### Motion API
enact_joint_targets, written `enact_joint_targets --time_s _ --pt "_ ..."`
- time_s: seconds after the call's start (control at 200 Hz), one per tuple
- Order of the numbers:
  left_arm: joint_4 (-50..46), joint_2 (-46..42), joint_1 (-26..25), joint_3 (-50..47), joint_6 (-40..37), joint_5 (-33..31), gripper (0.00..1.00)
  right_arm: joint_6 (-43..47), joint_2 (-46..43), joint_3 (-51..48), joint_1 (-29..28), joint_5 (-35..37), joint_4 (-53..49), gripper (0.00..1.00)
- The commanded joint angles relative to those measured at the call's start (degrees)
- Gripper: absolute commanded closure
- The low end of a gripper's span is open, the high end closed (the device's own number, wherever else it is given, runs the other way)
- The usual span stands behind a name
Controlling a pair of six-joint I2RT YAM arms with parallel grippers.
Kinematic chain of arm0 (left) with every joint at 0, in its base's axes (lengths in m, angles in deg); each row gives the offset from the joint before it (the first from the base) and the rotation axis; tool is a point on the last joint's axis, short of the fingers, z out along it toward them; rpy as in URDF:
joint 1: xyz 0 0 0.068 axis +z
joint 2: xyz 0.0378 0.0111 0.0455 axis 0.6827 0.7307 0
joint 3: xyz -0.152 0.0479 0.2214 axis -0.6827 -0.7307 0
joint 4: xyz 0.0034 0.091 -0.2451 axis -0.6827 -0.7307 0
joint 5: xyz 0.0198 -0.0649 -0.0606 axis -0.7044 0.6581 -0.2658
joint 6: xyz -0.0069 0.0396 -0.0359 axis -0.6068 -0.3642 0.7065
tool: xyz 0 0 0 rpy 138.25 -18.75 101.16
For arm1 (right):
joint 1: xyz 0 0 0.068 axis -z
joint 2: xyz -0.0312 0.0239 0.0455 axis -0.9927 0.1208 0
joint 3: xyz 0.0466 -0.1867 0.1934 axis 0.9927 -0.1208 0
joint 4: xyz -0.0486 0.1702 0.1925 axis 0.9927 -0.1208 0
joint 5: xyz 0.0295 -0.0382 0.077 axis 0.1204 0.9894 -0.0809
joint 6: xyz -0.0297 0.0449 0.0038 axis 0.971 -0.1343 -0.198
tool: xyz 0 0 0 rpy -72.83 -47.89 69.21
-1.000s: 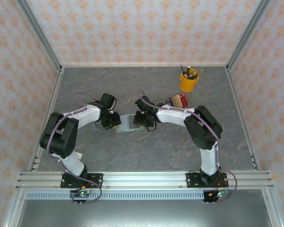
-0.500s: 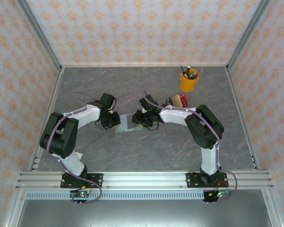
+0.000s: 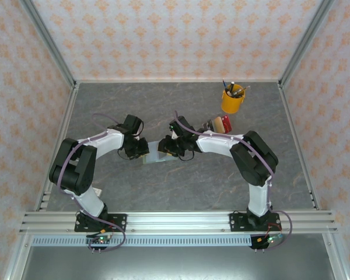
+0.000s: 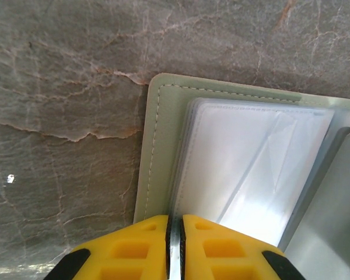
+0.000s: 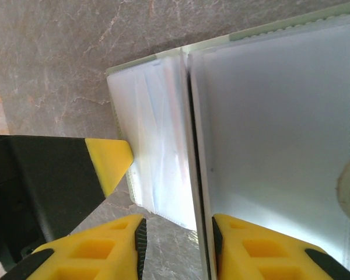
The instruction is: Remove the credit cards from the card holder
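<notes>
The pale mint-green bifold card holder (image 3: 156,153) lies open on the grey marbled table (image 3: 192,181), well left of the yellow round cup of pens (image 3: 232,100) and nearer the arm bases, right between both claws. The left gripper (image 4: 175,219) is pinched almost closed on the edge of the holder's clear plastic sleeves. The right gripper (image 5: 178,224) stands partly open, its fingers astride a sleeve leaf and not clamping it.

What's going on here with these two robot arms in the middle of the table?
Both arms are working on the open green card holder, which lies flat on the table between them. The left gripper is shut on the edge of the holder's plastic pages. The right gripper has its jaws apart on either side of a clear sleeve edge, not clamped. Whether a card sits in there, I can't tell.
</notes>
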Motion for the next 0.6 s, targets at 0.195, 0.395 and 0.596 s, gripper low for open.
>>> enact_joint_targets --time_s 0.195,0.395,0.596 --pt "-4.5 -3.0 -0.4 0.5 -0.3 -2.5 0.83 -2.3 0.1 1.4 -1.0 -6.4 9.4 0.64" --pt "-8.8 -7.7 -0.1 0.4 0.8 -10.0 0.74 -2.2 1.1 1.8 -1.1 -5.5 8.7 0.64" --pt "-8.4 -12.3 0.2 -1.2 2.0 -11.9 0.72 -1.8 2.4 2.7 -1.1 -4.5 7.3 0.64"
